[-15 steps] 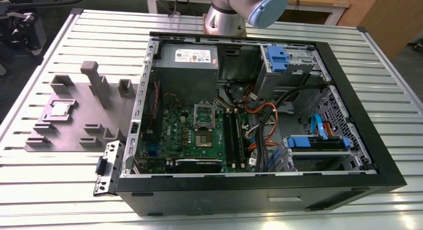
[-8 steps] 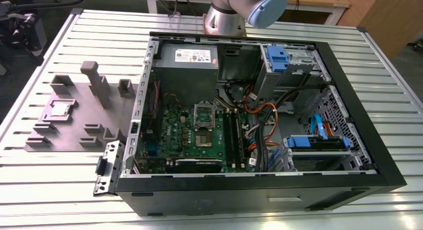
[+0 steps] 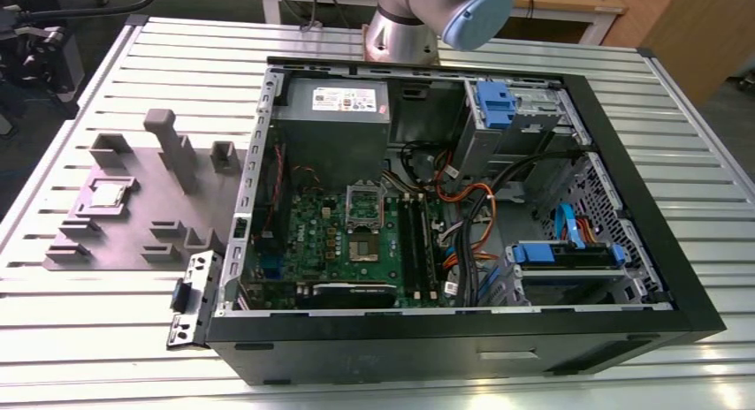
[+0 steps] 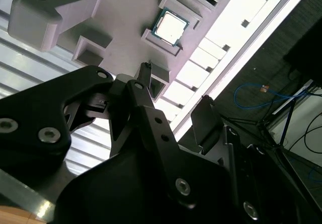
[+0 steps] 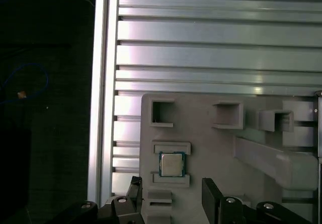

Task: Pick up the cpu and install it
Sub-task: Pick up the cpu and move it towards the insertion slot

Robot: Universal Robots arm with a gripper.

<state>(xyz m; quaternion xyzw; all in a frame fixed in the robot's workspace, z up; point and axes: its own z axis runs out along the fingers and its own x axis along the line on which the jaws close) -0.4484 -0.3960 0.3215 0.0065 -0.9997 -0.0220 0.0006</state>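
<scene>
Behind the computer case (image 3: pixel 448 353), the exterior view's edge cuts off the arm (image 3: pixel 401 26); the first wrist view crops the end effector (image 5: pixel 171 181).

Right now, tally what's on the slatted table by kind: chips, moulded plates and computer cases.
cpu: 1
moulded plate: 1
computer case: 1
Total: 3
</scene>
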